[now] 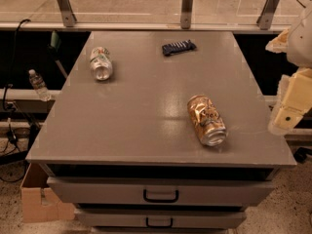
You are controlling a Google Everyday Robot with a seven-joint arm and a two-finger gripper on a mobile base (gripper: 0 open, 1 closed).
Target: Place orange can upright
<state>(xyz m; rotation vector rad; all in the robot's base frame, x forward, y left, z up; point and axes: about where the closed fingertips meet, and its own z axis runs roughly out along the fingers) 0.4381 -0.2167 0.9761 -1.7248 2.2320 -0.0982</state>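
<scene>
The orange can [207, 120] is lying on its side near the grey table's [136, 111] front-right corner. The gripper [291, 104] is hanging off that corner, mostly cropped.

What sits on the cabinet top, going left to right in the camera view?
Silver-white can lying on its side → dark blue packet → orange can, also on its side → the tool, off the right edge.

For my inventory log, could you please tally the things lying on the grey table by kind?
Drink cans, both on their sides: 2, the orange-gold aluminium can and the silver-white can.
Dark blue crinkled packets: 1.
Total: 3.
The gripper hangs off the grey table's right edge.
</scene>
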